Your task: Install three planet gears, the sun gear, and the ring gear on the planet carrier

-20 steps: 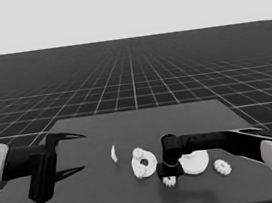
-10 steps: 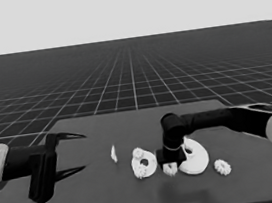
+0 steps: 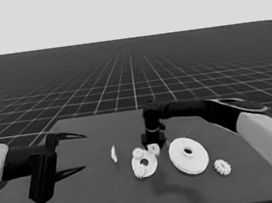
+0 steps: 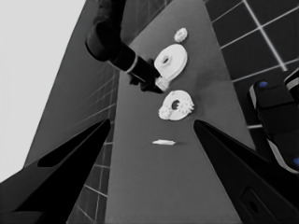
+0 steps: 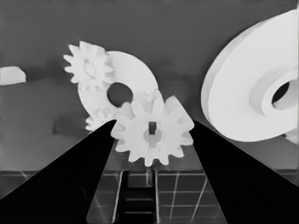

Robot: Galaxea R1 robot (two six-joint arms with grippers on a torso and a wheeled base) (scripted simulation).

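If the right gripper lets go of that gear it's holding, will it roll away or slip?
The gear looks rigid and toothed, so the right gripper probably grips it firmly. Held flat above the smaller round part, it would drop rather than roll if released.

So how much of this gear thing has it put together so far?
Roughly halfway, it seems. Two gears already sit on the smaller round part. The right gripper holds a third gear just above and behind that part. One gear lies loose near the table's right end, and the larger round part waits beside the smaller one. The left gripper is parked at the left end.
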